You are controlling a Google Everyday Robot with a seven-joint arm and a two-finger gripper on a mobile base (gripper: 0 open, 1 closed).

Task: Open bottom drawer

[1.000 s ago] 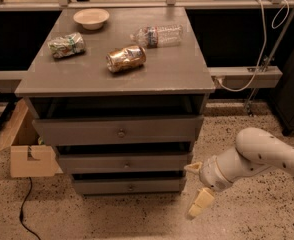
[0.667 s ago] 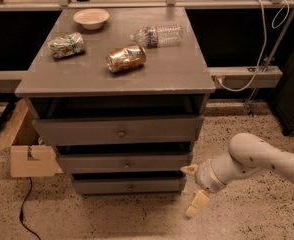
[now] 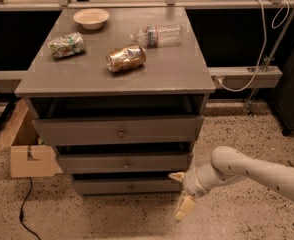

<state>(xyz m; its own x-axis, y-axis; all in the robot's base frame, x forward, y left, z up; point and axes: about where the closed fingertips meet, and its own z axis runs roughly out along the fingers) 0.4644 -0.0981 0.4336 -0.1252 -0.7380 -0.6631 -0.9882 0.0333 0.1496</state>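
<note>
Hand: low by the cabinet's right front corner, both fingers spread wide apart, gripping nothing.
Bottom drawer: just left of the hand and looks pushed in. Its front runs left-right with a tiny knob dead centre, so I'd guess the hand needs to slide left to get at it.
Drawers: three, stacked.
Worktop: one bowl, one plastic bottle, two cans.
Floor: one cardboard box, far left.

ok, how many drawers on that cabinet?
3, stacked: top drawer, middle drawer, bottom drawer lowest. The gripper, open, is by the bottom drawer's right end.
</note>
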